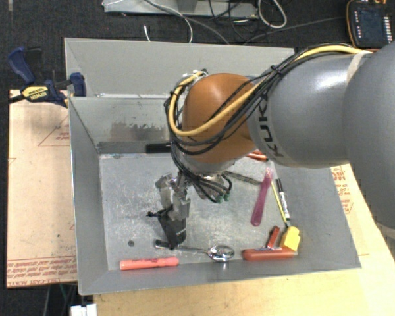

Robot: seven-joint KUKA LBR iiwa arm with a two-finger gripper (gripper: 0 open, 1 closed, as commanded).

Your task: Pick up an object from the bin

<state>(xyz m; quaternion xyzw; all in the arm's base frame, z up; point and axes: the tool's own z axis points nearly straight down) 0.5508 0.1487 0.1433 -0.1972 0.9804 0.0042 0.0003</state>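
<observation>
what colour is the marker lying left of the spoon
Coral red; the marker shows best in the camera view, left of the spoon.

Floor point(66, 12): dark, near black, with a fine speckle like short carpet. It fills the ground beyond the far wall of the bin point(151, 64) and shows again as a narrow band down the left edge.

Top centre: a flat pale-grey metal piece point(158, 2) lies on the floor, cut by the upper edge; kind not determinable.

Black cables point(274, 12) loop over and beside it and trail off to the right. One thin white lead point(147, 30) lies just behind the bin.

Top right corner: an orange-edged black handheld unit point(367, 20) with a dark screen.

Light flat and even across the floor.
</observation>
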